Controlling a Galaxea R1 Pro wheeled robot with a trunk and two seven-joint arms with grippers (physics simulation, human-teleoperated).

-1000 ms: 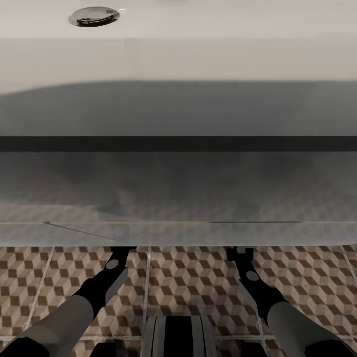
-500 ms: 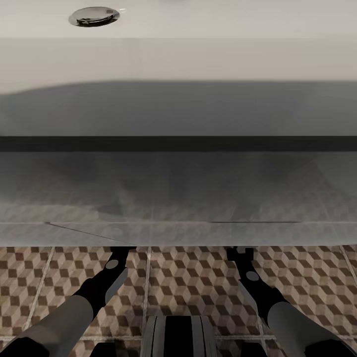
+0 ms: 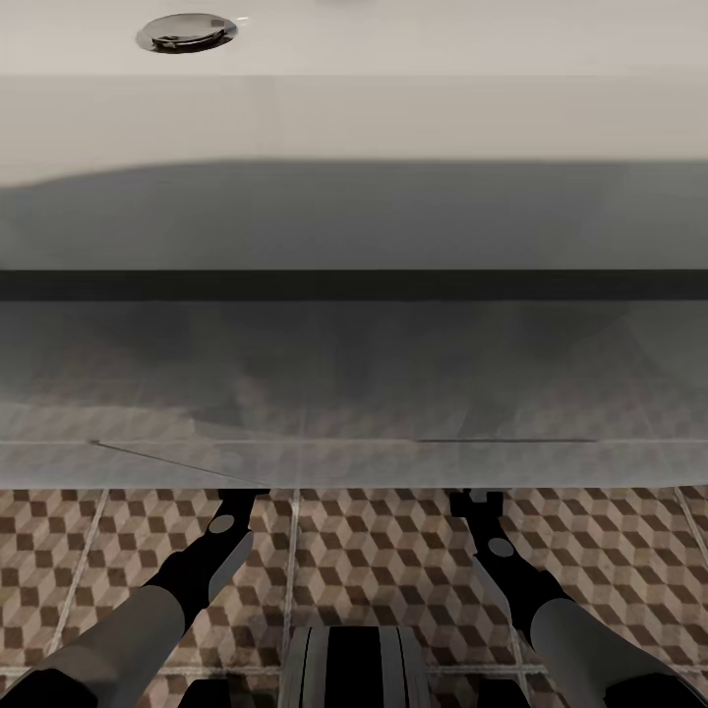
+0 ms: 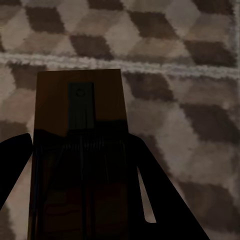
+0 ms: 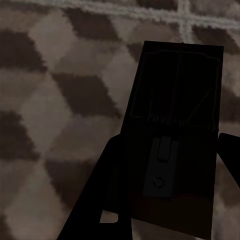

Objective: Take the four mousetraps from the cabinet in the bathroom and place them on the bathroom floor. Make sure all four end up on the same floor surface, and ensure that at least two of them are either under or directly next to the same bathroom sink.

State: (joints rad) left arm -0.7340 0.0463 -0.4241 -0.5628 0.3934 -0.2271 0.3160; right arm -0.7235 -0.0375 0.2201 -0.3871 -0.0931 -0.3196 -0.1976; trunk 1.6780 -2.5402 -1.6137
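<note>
both tool tips hidden under sink point(image 3: 354, 128), mousetrap point(image 4: 80, 150) cut off by frame edge

Cube-patterned tiled floor point(image 3: 393, 551), pale grout

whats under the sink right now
Both arms reach under the bathroom sink, above cube-patterned bathroom floor. Each wrist view shows a mousetrap between dark fingers; the sink's front hides them from the head camera.

No readable text or labels.
</note>
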